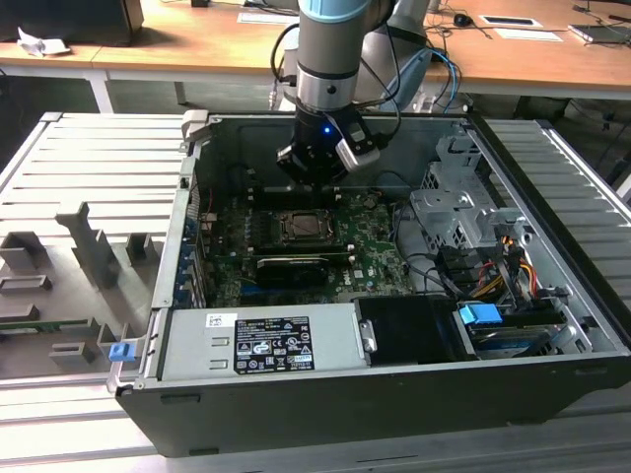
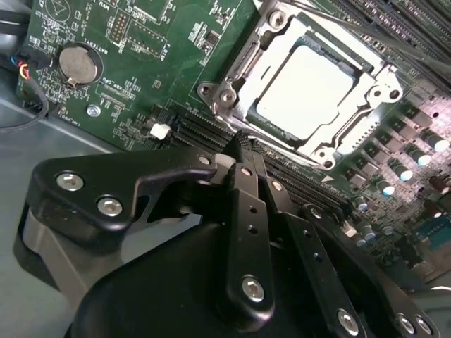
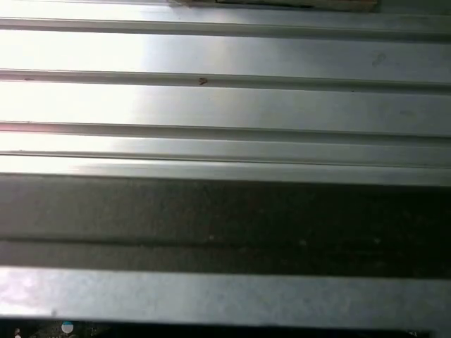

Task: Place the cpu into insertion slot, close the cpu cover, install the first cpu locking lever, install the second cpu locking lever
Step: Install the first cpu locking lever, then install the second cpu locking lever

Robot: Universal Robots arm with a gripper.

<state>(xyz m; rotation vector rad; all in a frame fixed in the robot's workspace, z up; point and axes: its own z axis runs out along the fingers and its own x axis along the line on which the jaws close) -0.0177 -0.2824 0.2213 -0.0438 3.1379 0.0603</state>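
Note:
The cpu [image 2: 303, 95] lies flat in the insertion slot [image 1: 300, 229] on the green motherboard, its silver top bright in the second wrist view. The cpu cover [image 2: 239, 70], a silvery frame plate, lies down around it with the chip showing through its window. A thin lever rod [image 2: 338, 21] runs along the far side of the socket; how it is latched I cannot tell. My gripper [image 1: 314, 177] hangs inside the case just behind and above the socket. Its black fingers [image 2: 246, 183] are together, shut on nothing, with the gripper [image 2: 242, 141] a short way off the cover's edge.
A long black expansion card [image 1: 293, 266] lies in front of the socket. The power supply [image 1: 261, 340] fills the case's front, and drive cages with cables [image 1: 463, 222] stand on the exterior view's right. A coin battery [image 2: 79, 62] sits on the board. Ribbed metal [image 3: 225, 105] shows in the first wrist view.

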